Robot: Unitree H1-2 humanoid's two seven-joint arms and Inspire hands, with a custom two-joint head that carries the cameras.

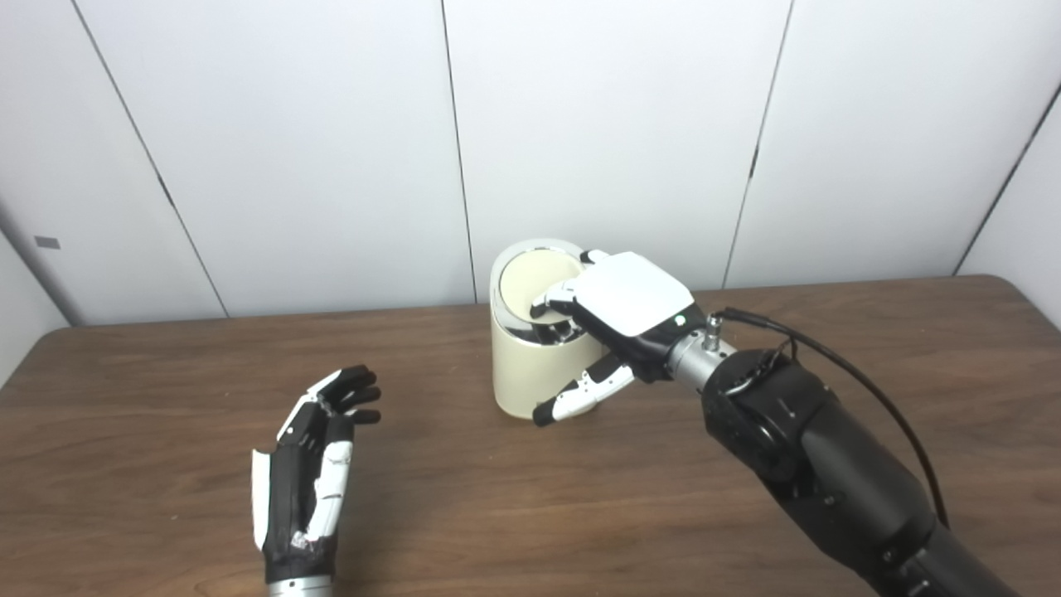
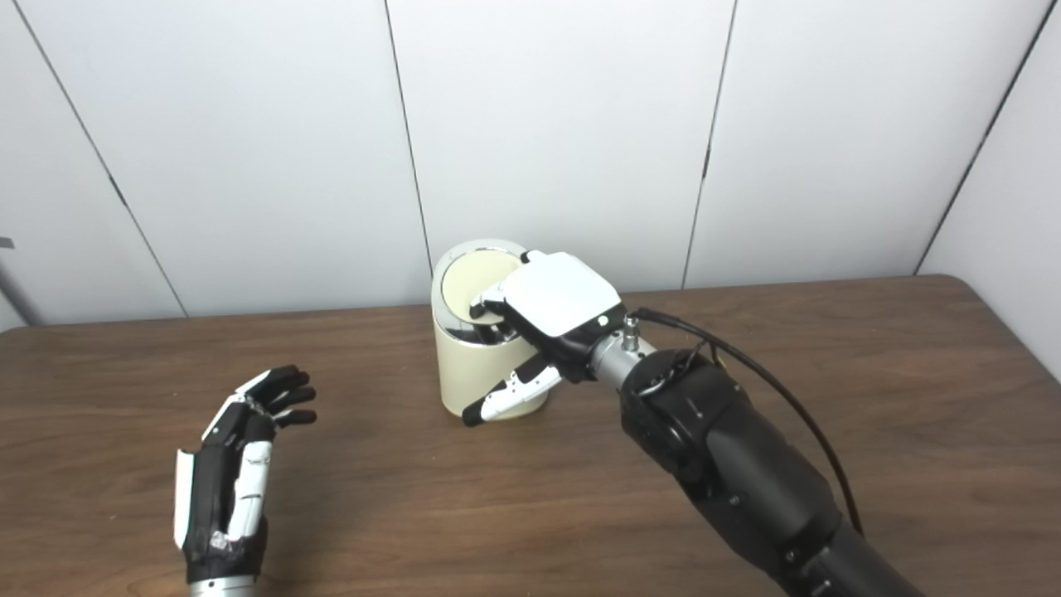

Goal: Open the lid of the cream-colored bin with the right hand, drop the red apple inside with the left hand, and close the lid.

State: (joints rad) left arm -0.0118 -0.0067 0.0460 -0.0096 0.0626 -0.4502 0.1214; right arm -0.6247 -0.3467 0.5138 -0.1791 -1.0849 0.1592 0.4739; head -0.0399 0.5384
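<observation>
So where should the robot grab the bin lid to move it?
Probably at the lid's front edge, reaching over the chrome rim from the right. The lid lies closed within the rim. The right hand already has its fingers hooked there.

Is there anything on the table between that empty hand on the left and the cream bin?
Nothing: only bare brown table lies between the left hand and the cream bin, as both eye views show. No apple is visible there.
</observation>
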